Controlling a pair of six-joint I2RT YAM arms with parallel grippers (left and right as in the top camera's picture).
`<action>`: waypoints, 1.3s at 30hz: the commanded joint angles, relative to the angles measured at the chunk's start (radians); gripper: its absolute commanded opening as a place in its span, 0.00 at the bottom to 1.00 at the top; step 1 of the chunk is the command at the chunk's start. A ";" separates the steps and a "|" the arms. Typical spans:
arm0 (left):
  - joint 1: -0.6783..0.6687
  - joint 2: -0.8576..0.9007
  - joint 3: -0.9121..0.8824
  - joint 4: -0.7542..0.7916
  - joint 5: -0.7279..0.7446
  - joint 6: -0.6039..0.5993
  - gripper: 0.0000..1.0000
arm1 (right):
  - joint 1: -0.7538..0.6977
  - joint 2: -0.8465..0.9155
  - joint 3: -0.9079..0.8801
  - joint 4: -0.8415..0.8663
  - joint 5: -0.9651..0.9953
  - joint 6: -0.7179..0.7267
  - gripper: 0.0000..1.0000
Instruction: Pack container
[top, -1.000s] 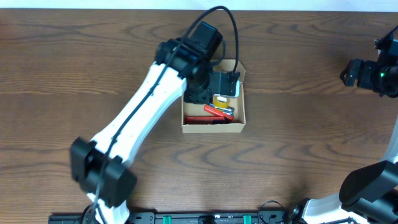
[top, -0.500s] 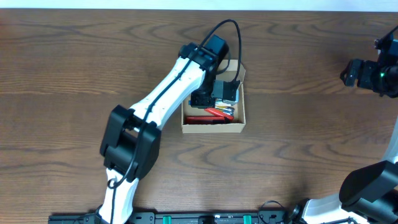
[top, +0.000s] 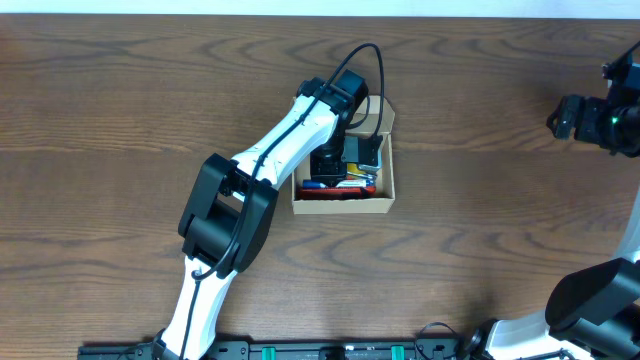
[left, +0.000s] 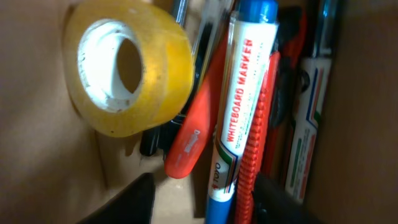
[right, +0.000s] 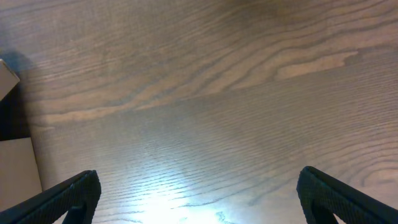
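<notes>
The container (top: 343, 207), a small tan cardboard box with its flaps open, sits at the table's middle. My left gripper (top: 335, 165) reaches down inside it. In the left wrist view its fingers (left: 134, 202) stand apart, open, on either side of a blue whiteboard marker (left: 239, 93) that lies in the box with a gap beside it. A yellow tape roll (left: 124, 65), a red pen (left: 193, 140), a red ridged tool (left: 255, 143) and another marker (left: 308, 124) lie packed around it. My right gripper (right: 199, 199) hangs wide open over bare wood at the far right (top: 570, 117).
Dark wood table (top: 130, 100) stretches all round the box. The left arm's white links (top: 260, 160) run from the front edge up to the box. A tan cardboard edge (right: 15, 171) shows at the left of the right wrist view.
My left gripper has sunk lower into the container and its jaws have parted. A blue marker end now shows in the box. The right arm has not moved.
</notes>
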 joint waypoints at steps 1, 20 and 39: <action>0.007 0.011 0.010 -0.002 0.000 -0.041 0.57 | -0.003 0.010 -0.003 0.000 -0.008 -0.014 0.99; 0.116 -0.435 0.014 -0.105 -0.187 -0.393 0.75 | 0.054 0.005 0.044 0.016 -0.007 -0.034 0.89; 0.896 -0.644 0.012 -0.045 0.499 -0.658 0.82 | 0.171 0.013 0.283 0.003 -0.369 -0.134 0.01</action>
